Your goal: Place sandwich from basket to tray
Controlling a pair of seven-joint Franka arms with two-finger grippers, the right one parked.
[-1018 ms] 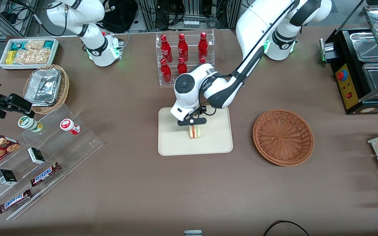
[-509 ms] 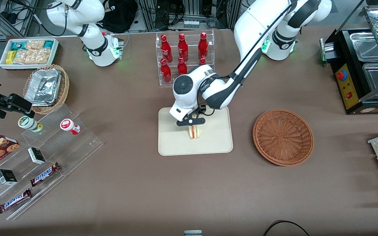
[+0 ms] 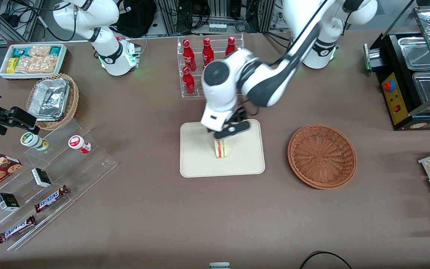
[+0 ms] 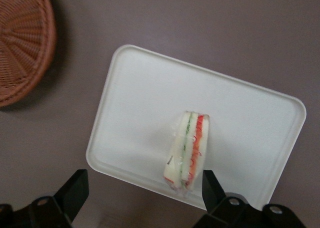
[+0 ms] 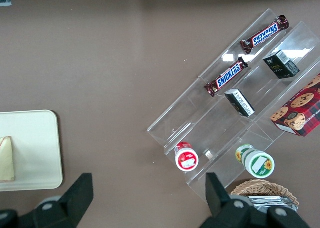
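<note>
My gripper (image 4: 141,188) hangs wide open above the sandwich (image 3: 221,148), standing on the tray (image 3: 196,164); probably soft, best pinched across its bread faces.

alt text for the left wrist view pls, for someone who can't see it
A sandwich stands on edge on a cream tray on the brown table, its green and red filling showing. The open hand hangs above it with its fingers clear of the bread, and the empty wicker basket sits beside the tray.
</note>
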